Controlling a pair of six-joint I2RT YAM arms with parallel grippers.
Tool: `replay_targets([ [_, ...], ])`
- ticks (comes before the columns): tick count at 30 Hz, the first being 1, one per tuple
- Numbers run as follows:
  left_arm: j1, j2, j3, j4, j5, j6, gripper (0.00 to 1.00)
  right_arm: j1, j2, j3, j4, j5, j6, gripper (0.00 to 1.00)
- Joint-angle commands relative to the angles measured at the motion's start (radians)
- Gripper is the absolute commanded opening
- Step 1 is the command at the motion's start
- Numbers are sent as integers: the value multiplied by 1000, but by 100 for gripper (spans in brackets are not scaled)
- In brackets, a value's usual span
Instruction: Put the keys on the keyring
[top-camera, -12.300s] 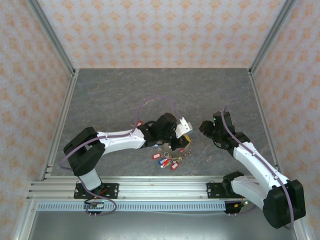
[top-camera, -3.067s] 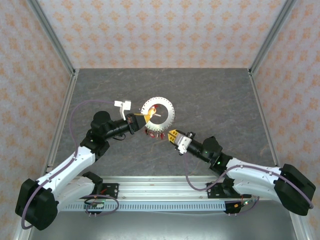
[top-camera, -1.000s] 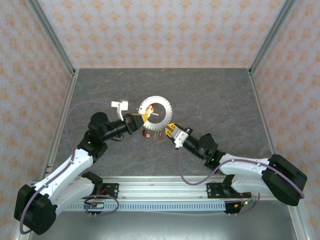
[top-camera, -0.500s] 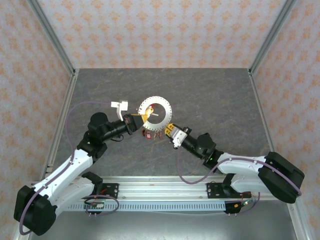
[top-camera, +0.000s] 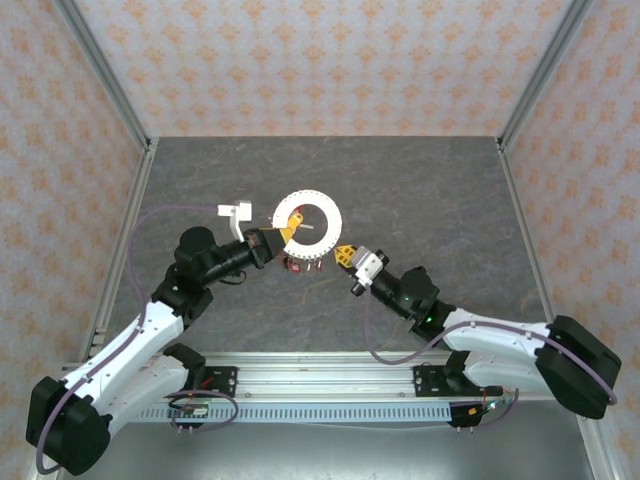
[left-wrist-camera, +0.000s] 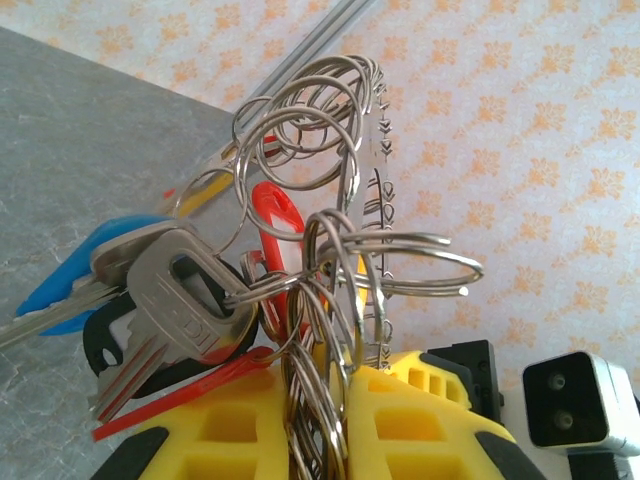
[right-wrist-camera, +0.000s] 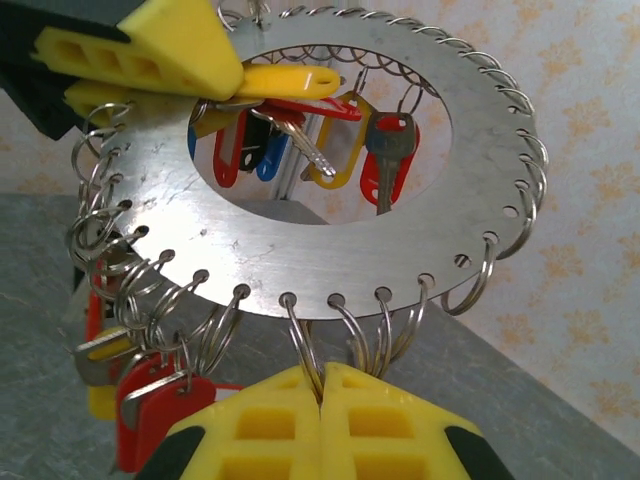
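Silvery keyring (right-wrist-camera: 300, 235), keys (right-wrist-camera: 385, 155) tagged red, yellow, blue; orange-flowered wall (right-wrist-camera: 585, 95).

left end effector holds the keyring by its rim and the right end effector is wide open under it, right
The right end effector is shut, not wide open, pinching a small wire ring on the rim; the right wrist view shows it. The left end effector does hold the keyring by its rim.

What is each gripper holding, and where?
Left gripper clamps the keyring by its rim; right gripper pinches a small wire ring on its lower rim.
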Motion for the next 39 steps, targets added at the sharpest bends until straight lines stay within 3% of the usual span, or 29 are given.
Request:
replay_targets([
  [1, 10, -1, 11, 20, -85, -56, 3, 1, -88, 65, -109, 41, 193, 0],
  [5, 6, 2, -14, 30, -77, -122, 6, 2, -126, 89, -204, 34, 321, 0],
  [8, -2, -16, -32, -1, -100, -155, 14, 2, -127, 119, -290, 22, 403, 0],
  [13, -11, -50, -87, 50, -102, -217, 0, 2, -123, 133, -394, 22, 454, 0],
  [17, -17, -104, -106, 77, -103, -201, 0, 3, -146, 40, -322, -91, 357, 0],
  [19, -18, -133, -104, 67, -101, -181, 0, 3, -165, -15, -250, -82, 330, 4],
  [22, -19, -160, -103, 81, -64, -148, 0, 10, -208, -10, -324, -112, 253, 13],
  [28, -52, -185, -71, 85, -19, -62, 0, 93, -253, -12, -337, -90, 33, 17],
  [39, -89, -116, 8, 79, 16, -4, 0, 149, -176, -11, -192, -29, -87, 20],
])
